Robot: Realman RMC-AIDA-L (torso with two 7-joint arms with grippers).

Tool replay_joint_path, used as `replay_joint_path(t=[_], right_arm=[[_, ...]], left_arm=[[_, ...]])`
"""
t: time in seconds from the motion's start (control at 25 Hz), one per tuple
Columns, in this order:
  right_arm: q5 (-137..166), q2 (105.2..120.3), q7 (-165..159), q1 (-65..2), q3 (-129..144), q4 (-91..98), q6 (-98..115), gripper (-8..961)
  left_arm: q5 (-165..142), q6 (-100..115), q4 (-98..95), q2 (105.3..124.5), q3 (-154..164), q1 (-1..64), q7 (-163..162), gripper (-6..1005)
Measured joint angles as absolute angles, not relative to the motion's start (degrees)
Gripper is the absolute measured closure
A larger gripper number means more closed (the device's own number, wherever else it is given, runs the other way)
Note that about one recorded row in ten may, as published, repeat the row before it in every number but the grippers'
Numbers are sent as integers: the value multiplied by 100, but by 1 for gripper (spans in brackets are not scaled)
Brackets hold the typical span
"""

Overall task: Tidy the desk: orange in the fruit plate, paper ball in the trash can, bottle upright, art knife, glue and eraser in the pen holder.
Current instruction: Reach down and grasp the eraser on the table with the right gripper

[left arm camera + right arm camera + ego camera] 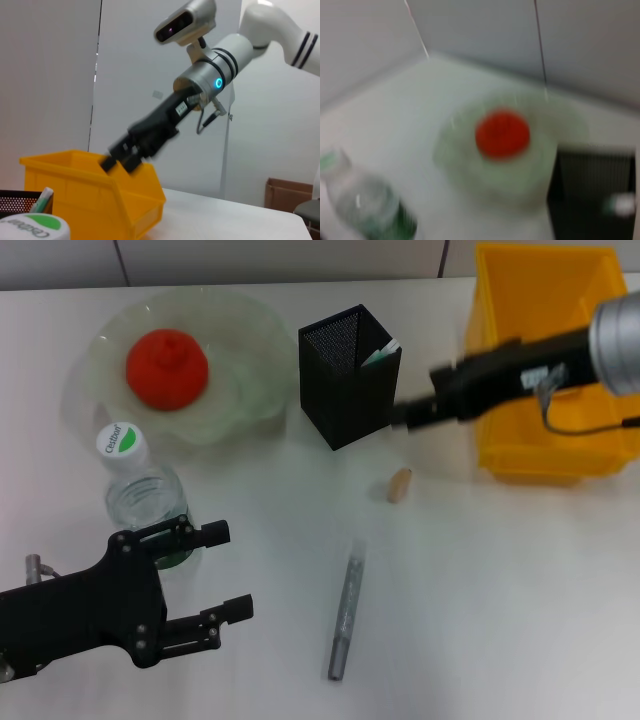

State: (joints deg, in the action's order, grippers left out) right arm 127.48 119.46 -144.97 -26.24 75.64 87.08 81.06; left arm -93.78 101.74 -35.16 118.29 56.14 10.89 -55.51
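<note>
Nearest of all is the left claw (222,607), low at the near left of the counter (500,590), its fingers spread and holding nothing, just beside the bottle (142,495), which stands upright already. One art knife (345,612) lies flat in the near middle: thin, stiff and light, probably best pinched across the middle of its shaft. One eraser (400,484), small and likely rubbery, lies just right of the pen holder (349,374); it would take a short pinch across its width. One item already pokes from the holder. One orange (167,368) sits in the fruit plate (240,330), far left. One yellow bin (545,360) stands far right. The right claw (398,415) hovers beside the holder; it grips nothing.
</note>
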Motion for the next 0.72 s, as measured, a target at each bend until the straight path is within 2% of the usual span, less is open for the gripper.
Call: replay_joint_path(t=[0.24, 0.72], right_arm=[[13700, 11944, -15168, -3026, 8303, 8433, 8266, 130], [14349, 11962, -15513, -3768, 8733, 7312, 7901, 133]], left_arm=[[-9378, 10176, -3510, 11830, 5607, 1090, -5553, 233], [-9378, 10162, -3497, 11830, 5598, 1086, -5555, 233]])
